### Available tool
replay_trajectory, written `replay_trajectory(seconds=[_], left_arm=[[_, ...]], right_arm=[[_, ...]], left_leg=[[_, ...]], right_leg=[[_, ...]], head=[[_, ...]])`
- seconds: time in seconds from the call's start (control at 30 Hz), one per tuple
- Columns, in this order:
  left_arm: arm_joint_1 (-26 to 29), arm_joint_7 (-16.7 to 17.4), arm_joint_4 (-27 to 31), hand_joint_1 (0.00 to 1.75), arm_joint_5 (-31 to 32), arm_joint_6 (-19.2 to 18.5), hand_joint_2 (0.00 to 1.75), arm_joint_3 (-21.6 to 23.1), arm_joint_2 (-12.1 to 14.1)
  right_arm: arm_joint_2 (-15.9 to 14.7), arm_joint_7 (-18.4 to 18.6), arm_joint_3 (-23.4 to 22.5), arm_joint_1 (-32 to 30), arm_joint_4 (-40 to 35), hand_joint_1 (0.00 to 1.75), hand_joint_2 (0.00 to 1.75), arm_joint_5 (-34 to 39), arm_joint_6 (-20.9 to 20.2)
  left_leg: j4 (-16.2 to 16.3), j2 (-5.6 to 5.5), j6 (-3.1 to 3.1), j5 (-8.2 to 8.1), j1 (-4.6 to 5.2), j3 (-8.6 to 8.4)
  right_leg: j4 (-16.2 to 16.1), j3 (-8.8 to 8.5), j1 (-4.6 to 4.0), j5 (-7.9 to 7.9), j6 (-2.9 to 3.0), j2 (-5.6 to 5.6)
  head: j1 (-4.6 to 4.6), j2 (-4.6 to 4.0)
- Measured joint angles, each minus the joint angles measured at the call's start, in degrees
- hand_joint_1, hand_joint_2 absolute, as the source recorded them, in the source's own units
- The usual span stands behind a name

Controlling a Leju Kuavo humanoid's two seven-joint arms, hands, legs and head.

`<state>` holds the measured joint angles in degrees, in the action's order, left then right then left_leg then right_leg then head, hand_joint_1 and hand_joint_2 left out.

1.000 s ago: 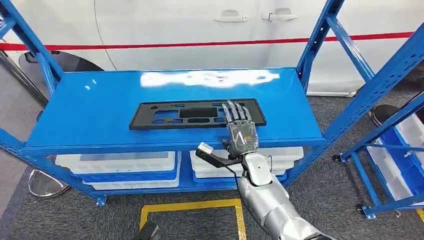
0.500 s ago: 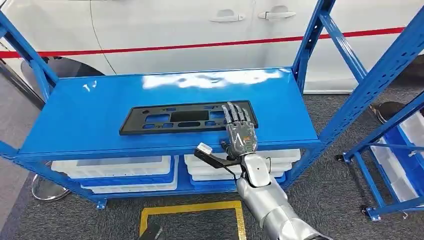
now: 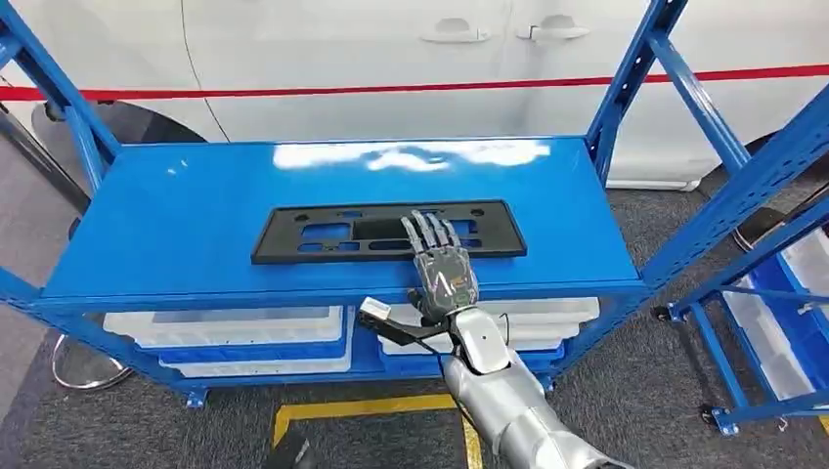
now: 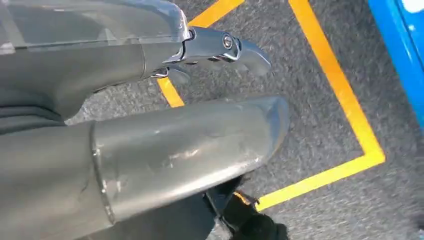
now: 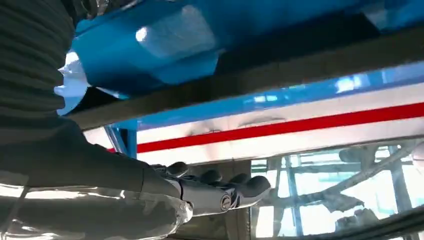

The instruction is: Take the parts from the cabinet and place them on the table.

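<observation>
Lying flat mid-shelf, the black panel is covered at its near edge by the right hand, fingers spread and extended, nothing gripped. A firm hold is best gained by hooking the near edge before lifting, with the long panel kept level.

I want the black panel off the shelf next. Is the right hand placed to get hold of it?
Probably yes. The right hand lies flat with its fingers spread over the near edge of the black panel on the blue shelf; nothing stands between them, but it grips nothing yet.
</observation>
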<state>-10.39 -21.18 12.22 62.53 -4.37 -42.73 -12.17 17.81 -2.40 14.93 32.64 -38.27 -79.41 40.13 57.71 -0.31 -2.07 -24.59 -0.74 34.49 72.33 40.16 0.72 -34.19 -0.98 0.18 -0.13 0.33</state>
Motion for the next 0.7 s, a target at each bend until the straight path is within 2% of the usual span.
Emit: replay_trajectory(seconds=[0.03, 0.07, 0.1, 0.17, 0.2, 0.23, 0.3, 0.33, 0.37, 0.4, 0.43, 0.5, 0.53, 0.57, 0.6, 0.63, 0.67, 0.7], left_arm=[[0.1, 0.0, 0.0, 0.00, 0.0, 0.0, 0.00, 0.0, 0.0], [0.1, 0.0, 0.0, 0.00, 0.0, 0.0, 0.00, 0.0, 0.0], [0.1, 0.0, 0.0, 0.00, 0.0, 0.0, 0.00, 0.0, 0.0], [0.1, 0.0, 0.0, 0.00, 0.0, 0.0, 0.00, 0.0, 0.0], [0.1, 0.0, 0.0, 0.00, 0.0, 0.0, 0.00, 0.0, 0.0], [0.0, 0.0, 0.0, 0.00, 0.0, 0.0, 0.00, 0.0, 0.0], [0.1, -0.1, 0.0, 0.00, 0.0, 0.0, 0.00, 0.0, 0.0], [0.1, -0.2, 0.0, 0.00, 0.0, 0.0, 0.00, 0.0, 0.0], [0.0, -0.3, 0.0, 0.00, 0.0, 0.0, 0.00, 0.0, 0.0], [0.0, -0.5, 0.0, 0.00, 0.1, 0.0, 0.00, 0.0, 0.0], [0.0, -0.5, 0.0, 0.00, 0.1, 0.0, 0.00, 0.0, 0.0], [0.1, -0.7, 0.0, 0.00, 0.3, 0.0, 0.00, 0.0, 0.0], [0.2, -0.8, 0.0, 0.00, 0.3, 0.0, 0.00, 0.0, 0.0], [0.3, -0.9, 0.0, 0.00, 0.3, 0.0, 0.00, 0.0, 0.0], [0.4, -0.9, 0.0, 0.00, 0.2, 0.0, 0.00, 0.0, 0.0], [0.4, -0.9, 0.0, 0.00, 0.2, 0.0, 0.00, 0.0, 0.1], [0.3, -1.0, 0.0, 0.00, 0.1, 0.0, 0.00, 0.0, 0.2], [0.3, -1.0, 0.0, 0.00, 0.1, 0.1, 0.00, 0.0, 0.2]], right_arm=[[0.0, 0.0, 0.1, -0.2, 0.2, 0.00, 1.75, 0.0, 0.0], [0.0, 0.0, 0.1, -0.3, 0.3, 0.00, 1.75, 0.0, 0.0], [0.0, 0.0, 0.2, -0.4, 0.4, 0.00, 1.75, 0.0, 0.0], [0.0, 0.0, 0.2, -0.3, 0.3, 0.00, 1.75, 0.0, 0.0], [0.0, -0.2, 0.3, -0.2, 0.4, 0.00, 1.75, 0.1, 0.0], [0.1, -0.4, 0.3, -0.2, 0.4, 0.00, 1.75, 0.3, 0.0], [0.3, -0.8, 0.6, -0.3, 0.4, 0.00, 1.75, 0.7, 0.0], [0.5, -1.1, 0.9, -0.2, 0.5, 0.00, 1.75, 0.9, 0.0], [0.8, -1.3, 1.2, -0.2, 0.5, 0.00, 1.75, 0.9, 0.0], [1.1, -1.3, 1.8, -0.2, 0.6, 0.00, 1.75, 0.9, 0.0], [1.5, -1.3, 2.4, -0.1, 0.6, 0.00, 1.75, 1.0, 0.0], [2.0, -1.3, 3.8, -0.1, 0.9, 0.00, 1.75, 1.3, 0.0], [2.1, -1.2, 4.4, -0.1, 1.1, 0.00, 1.75, 1.4, 0.0], [2.1, -1.0, 5.0, -0.1, 1.3, 0.00, 1.75, 1.6, 0.0], [2.2, -0.8, 5.6, -0.1, 1.5, 0.00, 1.75, 1.9, 0.0], [2.3, -0.7, 6.1, -0.1, 1.6, 0.00, 1.75, 2.0, 0.0], [2.4, -0.6, 6.5, -0.1, 1.6, 0.00, 1.75, 2.2, 0.0], [2.6, -0.6, 6.8, -0.1, 1.6, 0.00, 1.75, 2.3, 0.0]], left_leg=[[0.0, 0.00, -0.07, -0.05, 0.07, 0.01], [0.1, -0.02, -0.10, -0.09, 0.10, -0.03], [0.3, -0.08, -0.05, -0.22, 0.12, -0.05], [0.7, -0.20, 0.17, -0.60, 0.14, -0.21], [0.8, -0.19, 0.34, -0.78, 0.11, -0.19], [1.1, -0.20, 0.60, -0.84, 0.54, 0.05], [0.7, -0.17, 1.12, -0.83, 0.44, -0.05], [0.5, -0.13, 1.52, -0.78, 0.44, -0.25], [0.5, -0.11, 1.98, -1.12, 0.54, -0.34], [1.7, -0.03, 2.27, -1.85, 0.29, -0.07], [4.3, 0.00, 2.48, -3.44, 0.22, 1.15], [13.4, 0.01, 2.94, -7.36, 0.00, 5.73], [17.0, 0.01, 3.10, -8.31, 0.00, 7.77], [18.0, 0.01, 3.18, -7.84, 0.00, 8.60], [16.5, 0.02, 3.14, -6.11, -0.02, 8.10], [12.5, 0.02, 2.99, -3.37, -0.02, 6.29], [6.7, 0.03, 2.67, -0.25, 0.01, 3.45], [2.1, 0.13, 2.33, 1.16, 0.05, 1.45]], right_leg=[[3.0, 1.74, 0.01, -0.59, -0.05, -0.01], [3.3, 2.15, 0.02, 0.32, -0.02, -0.02], [0.9, 1.28, 0.01, 2.48, 0.11, -0.02], [-8.6, -3.15, -0.05, 7.91, 0.68, -0.02], [-12.2, -4.68, -0.18, 8.28, 1.10, 0.00], [-13.0, -5.04, -0.58, 8.10, 1.15, -0.01], [-12.9, -4.93, -0.62, 8.06, 1.35, 0.15], [-13.0, -4.97, -0.67, 8.09, 1.64, 0.20], [-13.7, -5.49, -0.16, 8.29, 2.07, 0.22], [-14.2, -5.94, -0.04, 8.32, 2.42, 0.17], [-14.2, -6.12, 0.01, 8.23, 2.75, 0.09], [-14.1, -6.36, -0.08, 7.96, 3.07, 0.00], [-14.1, -6.43, -0.10, 7.80, 3.07, -0.04], [-14.0, -6.55, -0.10, 7.58, 3.02, -0.03], [-13.9, -6.76, -0.09, 7.32, 2.97, 0.02], [-13.8, -7.18, -0.09, 6.82, 2.85, 0.09], [-13.7, -7.77, -0.09, 6.31, 2.66, 0.12], [-13.7, -8.28, -0.09, 5.89, 2.45, 0.09]], head=[[0.02, 0.00], [0.00, 0.00], [0.00, 0.00], [0.00, 0.00], [0.00, 0.00], [0.02, 0.00], [0.02, 0.00], [0.00, 0.00], [-0.02, 0.00], [-0.02, 0.00], [-0.04, 0.00], [-0.02, 0.00], [-0.02, 0.00], [-0.02, 0.00], [-0.02, 0.00], [-0.02, 0.00], [-0.04, 0.00], [-0.02, 0.00]])
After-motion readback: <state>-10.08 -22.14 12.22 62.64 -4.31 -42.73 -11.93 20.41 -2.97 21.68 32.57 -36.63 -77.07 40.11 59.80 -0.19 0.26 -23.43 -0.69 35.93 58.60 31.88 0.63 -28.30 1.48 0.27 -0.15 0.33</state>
